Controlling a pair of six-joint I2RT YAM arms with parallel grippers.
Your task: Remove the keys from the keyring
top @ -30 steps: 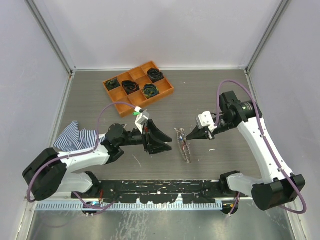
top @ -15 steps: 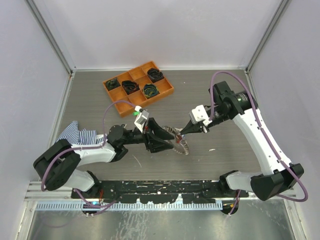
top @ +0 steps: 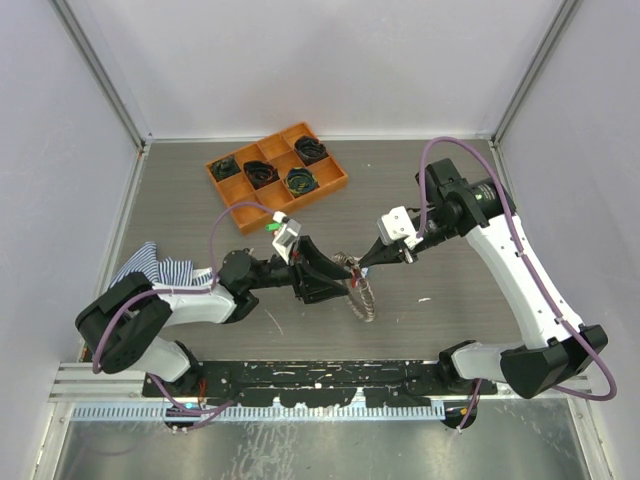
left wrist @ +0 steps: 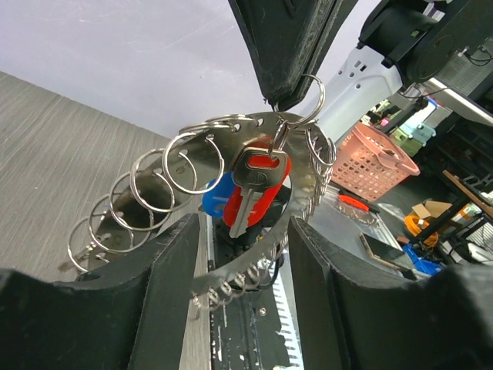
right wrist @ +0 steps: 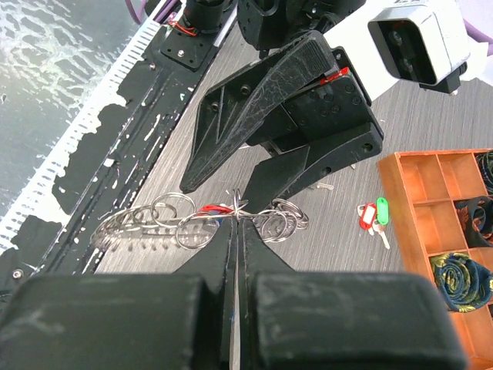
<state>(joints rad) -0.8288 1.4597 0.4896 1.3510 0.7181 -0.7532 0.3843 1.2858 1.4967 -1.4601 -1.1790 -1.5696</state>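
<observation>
Grey table [top: 445, 254], keyring [top: 366, 296] held up between both arms.
Right gripper [top: 361, 267] pinches a small loop on it carrying a red-tagged key [left wrist: 250, 185]; left gripper [top: 347, 280] sits spread around the band. Likely next: left clamps the band while right works the key off. A blue tag behind is mostly hidden.

Bright, even, diffuse light; soft shadows; glints on keyring [left wrist: 254, 123]; blurred wrist-view foregrounds.
</observation>
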